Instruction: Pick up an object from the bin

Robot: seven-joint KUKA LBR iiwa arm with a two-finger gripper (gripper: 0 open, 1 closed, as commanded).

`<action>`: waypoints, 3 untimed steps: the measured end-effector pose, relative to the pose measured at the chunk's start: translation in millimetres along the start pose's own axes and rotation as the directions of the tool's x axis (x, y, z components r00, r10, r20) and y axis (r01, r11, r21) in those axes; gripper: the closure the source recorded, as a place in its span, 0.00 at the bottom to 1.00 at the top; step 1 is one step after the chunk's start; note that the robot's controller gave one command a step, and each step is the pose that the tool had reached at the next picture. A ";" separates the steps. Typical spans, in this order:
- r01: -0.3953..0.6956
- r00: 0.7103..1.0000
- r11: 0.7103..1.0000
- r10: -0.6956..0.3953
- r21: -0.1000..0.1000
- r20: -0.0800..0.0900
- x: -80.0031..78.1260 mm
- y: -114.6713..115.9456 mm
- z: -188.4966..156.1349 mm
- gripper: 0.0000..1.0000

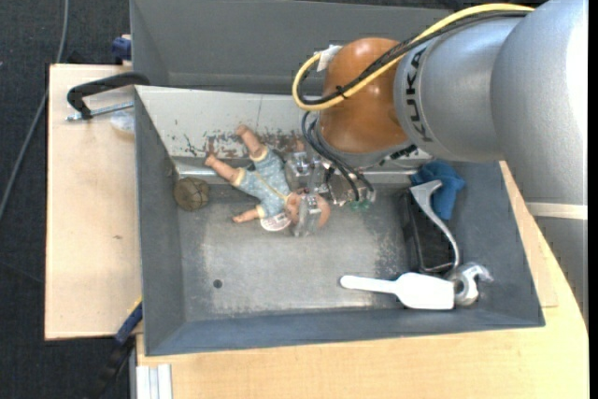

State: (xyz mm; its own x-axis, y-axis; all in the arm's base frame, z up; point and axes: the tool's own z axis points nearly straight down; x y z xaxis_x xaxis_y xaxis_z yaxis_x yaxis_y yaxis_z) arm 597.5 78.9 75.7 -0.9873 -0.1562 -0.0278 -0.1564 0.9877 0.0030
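1. The metal gripper is being held low in the grey metal bin, near the middle of its back wall, below the orange wrist cover.
2. A small plastic doll in a pale blue dress is lying just beside the gripper, with its legs pointing towards the back left corner.
3. Whether the gripper is apart, together or clamped on the doll cannot be told.
4. A brown round lump is lying near the left wall.
5. A white plastic scoop is lying along the front wall, and a black flat object and a blue object are lying by the right wall.
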 end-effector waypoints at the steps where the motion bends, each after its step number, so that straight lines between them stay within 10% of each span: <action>1: 0.000 1.000 1.000 0.000 0.000 0.000 0.0 0.0 0.0 1.00; 3: 0.208 0.978 0.978 -0.209 0.005 0.023 13.4 1.6 -1.2 1.00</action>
State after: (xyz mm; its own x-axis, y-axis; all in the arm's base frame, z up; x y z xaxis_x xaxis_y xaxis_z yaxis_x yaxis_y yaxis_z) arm 584.0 78.4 76.5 -0.9321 -0.3586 -0.0505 -0.3586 0.9334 -0.0078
